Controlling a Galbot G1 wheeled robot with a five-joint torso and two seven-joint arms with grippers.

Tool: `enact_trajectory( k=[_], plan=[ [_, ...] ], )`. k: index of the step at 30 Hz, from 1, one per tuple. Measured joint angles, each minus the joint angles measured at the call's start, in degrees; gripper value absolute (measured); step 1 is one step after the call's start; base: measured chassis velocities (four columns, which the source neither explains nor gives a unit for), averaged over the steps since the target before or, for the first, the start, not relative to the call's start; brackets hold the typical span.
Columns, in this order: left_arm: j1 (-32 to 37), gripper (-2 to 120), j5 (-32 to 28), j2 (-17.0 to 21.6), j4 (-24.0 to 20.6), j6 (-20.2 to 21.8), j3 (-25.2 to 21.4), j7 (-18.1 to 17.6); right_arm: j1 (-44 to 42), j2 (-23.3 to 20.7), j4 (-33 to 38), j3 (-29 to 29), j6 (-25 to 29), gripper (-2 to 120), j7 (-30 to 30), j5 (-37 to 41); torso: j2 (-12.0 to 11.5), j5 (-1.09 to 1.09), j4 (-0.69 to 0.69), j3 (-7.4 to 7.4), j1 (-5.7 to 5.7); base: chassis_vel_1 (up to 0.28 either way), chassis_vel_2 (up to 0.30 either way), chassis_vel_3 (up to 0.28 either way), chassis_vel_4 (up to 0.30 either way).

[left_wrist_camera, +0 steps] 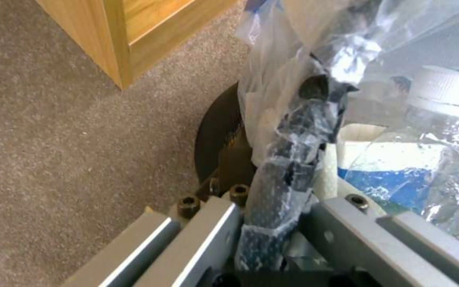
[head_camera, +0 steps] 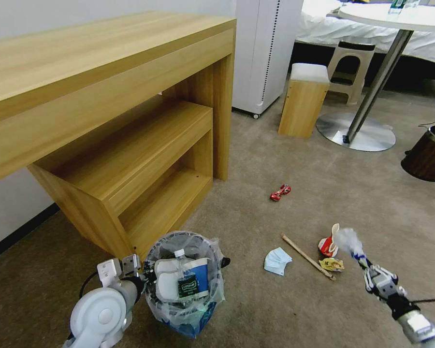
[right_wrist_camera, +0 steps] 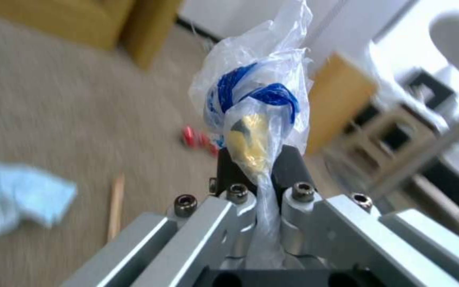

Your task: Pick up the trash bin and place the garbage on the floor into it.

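I pinch the trash bin (head_camera: pixel 183 280) rim with my left gripper (left_wrist_camera: pixel 272 223) to keep its mouth up, while my right gripper (right_wrist_camera: pixel 264 187) pinches a clear plastic wrapper (right_wrist_camera: pixel 256 99) bound for it.

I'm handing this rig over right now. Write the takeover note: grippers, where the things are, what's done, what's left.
Left gripper: shut on the rim of the trash bin, by the wooden desk.
Right gripper: shut on a crumpled clear plastic wrapper with blue print, held above the floor to the bin's right.
Done: slippers, a blue-white paper cup and a plastic bottle lie in the bin.
Left on the carpet: light blue face mask, wooden stick, red paper cup, yellow wrapper, red wrapper. The held wrapper is not yet binned.
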Motion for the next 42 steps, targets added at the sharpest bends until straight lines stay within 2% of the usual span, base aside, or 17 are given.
enact_trajectory(
  k=[7,15,16,18,20,21,27,32,34,42],
  plan=[
    [0.0,0,0.4,-0.1,0.1,0.2,0.9,0.0,2.4,-2.5,4.8,-1.2,0.6,0,-4.3,4.3,0.0,0.00,0.00,0.00,0.00,0.000,0.000,0.000,0.000],
    [-0.4,0,0.5,0.4,0.1,0.5,2.1,-0.2,7.0,-7.0,11.0,-6.2,1.5,0,-8.0,9.8,0.0,-0.02,-0.01,0.01,0.00,0.000,0.000,0.000,0.000],
    [-0.4,0,0.5,0.6,0.1,0.6,2.3,-0.3,8.8,-8.8,12.1,-8.2,1.5,0,-8.7,11.6,0.0,-0.02,-0.01,0.01,0.00,0.000,0.000,0.000,0.000],
    [-0.4,0,0.5,0.7,0.1,0.6,2.4,-0.3,9.3,-9.3,12.4,-8.9,1.5,0,-8.9,12.2,0.0,-0.02,-0.01,0.01,0.00,0.000,0.000,0.000,0.000],
    [-0.4,0,0.5,1.1,0.1,0.7,2.8,-0.3,13.5,-12.4,13.9,-13.1,1.5,0,-11.1,16.3,0.0,-0.02,0.00,0.01,0.00,0.000,0.000,0.000,0.000],
    [-0.4,0,0.5,1.1,0.1,0.7,2.8,-0.3,13.5,-12.4,13.9,-13.1,1.5,0,-11.1,16.3,0.0,-0.02,0.00,0.01,0.00,0.000,0.000,0.000,0.000],
    [-1.1,0,0.5,1.4,0.4,0.8,4.2,-0.2,22.9,-15.9,15.1,-22.3,1.0,0,-18.3,23.7,0.0,-0.03,0.01,0.01,0.01,0.000,0.000,0.000,0.000],
    [-3.0,0,0.6,0.5,1.5,0.8,6.4,-0.2,23.8,-15.3,16.0,-25.9,0.7,0,-20.3,26.1,0.0,-0.01,-0.01,0.00,0.01,0.000,0.000,0.000,0.000],
    [-4.0,0,1.0,-0.3,2.1,0.9,7.5,-0.2,24.5,-13.8,16.0,-28.1,0.7,0,-20.6,26.6,0.0,0.00,0.00,0.00,0.01,0.000,0.000,0.000,0.000],
    [-5.0,0,1.6,-1.7,2.9,1.1,8.8,-0.2,25.7,-12.4,15.3,-32.0,0.9,0,-21.5,26.9,0.0,0.00,0.00,0.00,0.00,0.000,0.000,0.000,0.000]
  ],
)
